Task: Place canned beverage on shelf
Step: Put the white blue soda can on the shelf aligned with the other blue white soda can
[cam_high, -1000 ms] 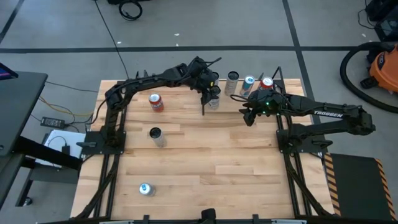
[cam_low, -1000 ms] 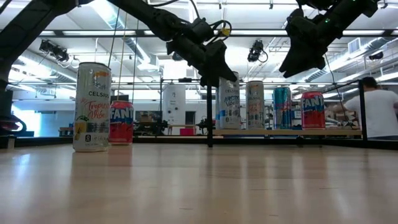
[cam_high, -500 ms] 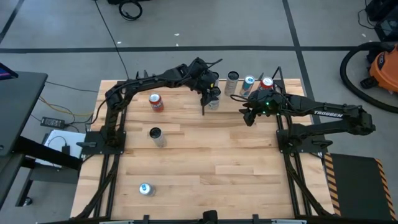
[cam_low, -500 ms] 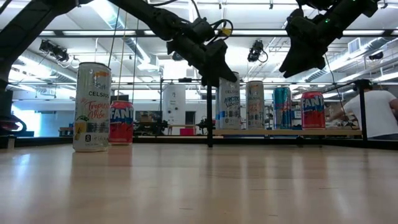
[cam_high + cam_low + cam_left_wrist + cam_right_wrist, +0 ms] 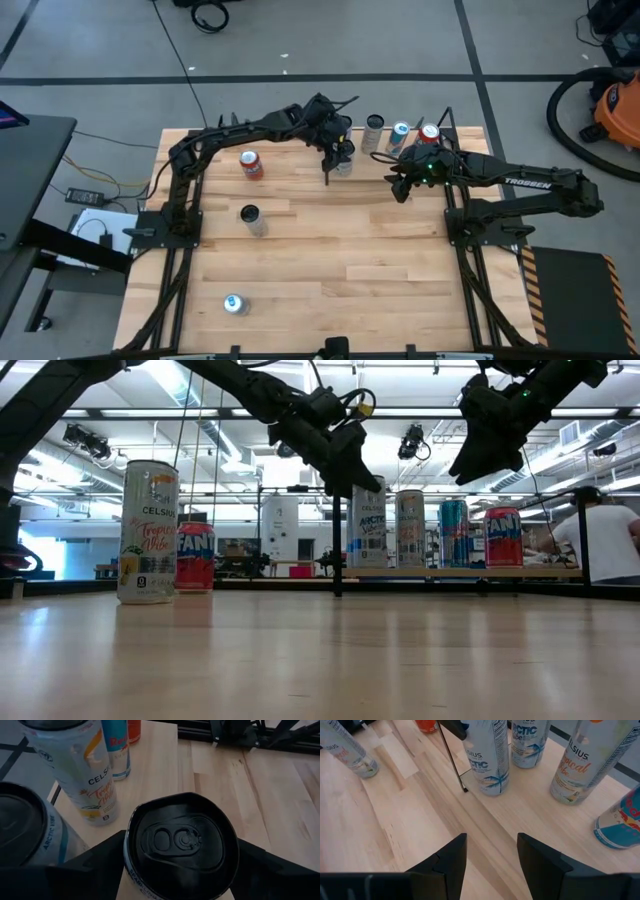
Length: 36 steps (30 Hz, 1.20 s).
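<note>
My left gripper (image 5: pixel 341 152) is shut on a white Arctic Vibe can (image 5: pixel 181 842) at the shelf's near left corner. The can also shows in the right wrist view (image 5: pixel 487 757) and the low view (image 5: pixel 368 525). The shelf (image 5: pixel 375 170) is a pale wood panel with black rods at the table's far right. A second Arctic Vibe can (image 5: pixel 22 832), a Celsius can (image 5: pixel 82 770), a Red Bull can (image 5: pixel 117 745) and a red Fanta can (image 5: pixel 503 538) stand on the shelf. My right gripper (image 5: pixel 399 186) hangs open and empty above the shelf's near edge. My left gripper pinches the can's upper wall, just under the rim (image 5: pixel 129 851), between its two fingers (image 5: pixel 100 862), one on each side. The fingers come slanting down from the table's left. The can is upright, and its base (image 5: pixel 490 790) looks set on the shelf.
A Fanta can (image 5: pixel 251 165), a Celsius can (image 5: pixel 252 218) and another can (image 5: pixel 235 304) are on the table's left half. A black corner post (image 5: pixel 452 762) stands right beside the held can. A person (image 5: pixel 605 540) is in the room beyond.
</note>
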Each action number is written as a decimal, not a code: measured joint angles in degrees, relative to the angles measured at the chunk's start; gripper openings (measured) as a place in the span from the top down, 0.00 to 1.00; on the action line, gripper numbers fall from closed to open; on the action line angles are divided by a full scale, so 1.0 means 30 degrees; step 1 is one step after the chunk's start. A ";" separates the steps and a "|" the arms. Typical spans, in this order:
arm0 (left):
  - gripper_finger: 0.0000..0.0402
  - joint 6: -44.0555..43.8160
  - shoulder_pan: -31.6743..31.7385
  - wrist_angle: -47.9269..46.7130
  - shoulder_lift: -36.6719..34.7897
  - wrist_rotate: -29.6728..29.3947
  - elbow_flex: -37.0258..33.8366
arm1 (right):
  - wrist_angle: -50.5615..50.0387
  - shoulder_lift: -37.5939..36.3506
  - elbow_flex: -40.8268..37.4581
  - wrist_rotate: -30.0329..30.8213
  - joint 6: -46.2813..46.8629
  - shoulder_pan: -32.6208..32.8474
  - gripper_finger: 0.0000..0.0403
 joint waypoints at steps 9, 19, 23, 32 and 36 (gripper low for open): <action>0.28 -0.0587 0.0028 -0.0022 0.0000 -0.0183 0.0000 | 0.0348 0.0000 0.0000 0.0000 -0.0169 0.0000 0.55; 0.28 -0.1101 0.0044 -0.0051 0.0000 -0.0203 0.0000 | 0.7469 0.1164 0.0015 -0.0134 -0.3517 -0.0157 0.55; 0.28 -0.1108 0.0044 -0.0051 0.0000 -0.0203 0.0000 | 0.9447 0.2686 0.0015 -0.0138 -0.4274 -0.0725 0.55; 0.28 -0.1115 0.0044 -0.0018 0.0000 -0.0182 0.0000 | 1.2794 0.5579 0.0015 -0.0146 -0.4361 -0.2297 0.75; 0.28 -0.1521 0.0022 0.0027 0.0000 -0.0207 0.0000 | 1.4229 0.5880 0.0015 -0.0983 -0.4364 -0.2550 0.89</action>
